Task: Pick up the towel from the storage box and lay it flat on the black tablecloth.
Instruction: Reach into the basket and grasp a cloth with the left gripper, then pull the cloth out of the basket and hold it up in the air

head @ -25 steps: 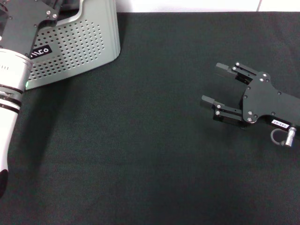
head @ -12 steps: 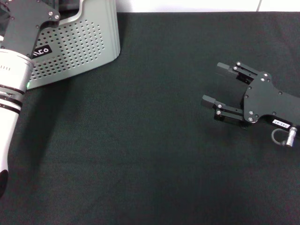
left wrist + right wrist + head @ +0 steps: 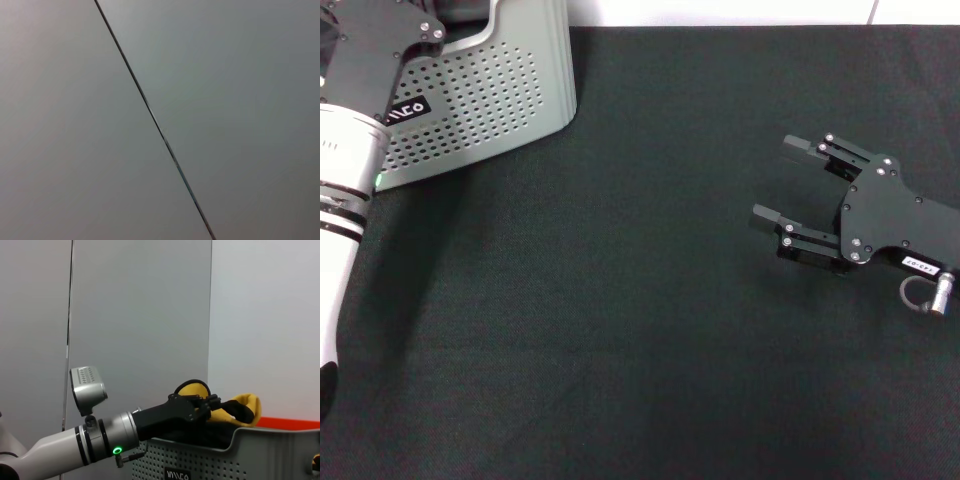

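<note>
Head view: black tablecloth [image 3: 650, 330] bare, right end effector [image 3: 778, 180] wide, left end effector [image 3: 212, 407] grips towel [image 3: 240, 407].

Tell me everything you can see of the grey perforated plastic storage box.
The light grey plastic storage box sits at the far left corner of the black tablecloth. Its sides are punched with rows of small holes under a smooth rounded rim, with a black label lettered in white. Yellow-orange towel folds rise above its rim, where the left gripper reaches in.
</note>
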Controlling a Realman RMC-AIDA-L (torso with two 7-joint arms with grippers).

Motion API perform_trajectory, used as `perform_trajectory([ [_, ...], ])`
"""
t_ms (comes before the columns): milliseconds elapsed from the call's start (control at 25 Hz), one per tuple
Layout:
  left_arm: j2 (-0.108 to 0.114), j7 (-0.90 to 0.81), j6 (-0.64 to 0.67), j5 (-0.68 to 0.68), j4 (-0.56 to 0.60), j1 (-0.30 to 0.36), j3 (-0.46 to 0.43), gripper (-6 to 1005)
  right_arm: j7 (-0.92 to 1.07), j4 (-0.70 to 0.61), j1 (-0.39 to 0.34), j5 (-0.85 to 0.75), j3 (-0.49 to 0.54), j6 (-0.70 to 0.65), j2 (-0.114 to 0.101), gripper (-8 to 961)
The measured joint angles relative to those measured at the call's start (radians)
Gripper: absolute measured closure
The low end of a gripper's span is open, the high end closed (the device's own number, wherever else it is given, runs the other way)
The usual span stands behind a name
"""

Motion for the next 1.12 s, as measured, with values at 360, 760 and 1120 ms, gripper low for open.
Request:
perform_trajectory([
  [360, -0.001, -0.042, 0.010, -0.056, -0.010, 0.000, -0.002, 950, 0.000, -0.001, -0.002, 0.000, 0.000, -0.003, 0.000, 195],
  [760, 0.005, -0.330, 0.264, -0.008, -0.023, 0.088, 0.007, 994, 0.000, -0.001, -0.008, 0.003, 0.000, -0.003, 0.000, 196],
  [1120, 0.009, -0.656, 0.439, 0.169, 0.081, 0.239, 0.007, 999, -0.020, -0.001, -0.010, -0.001, 0.000, -0.003, 0.007, 196],
])
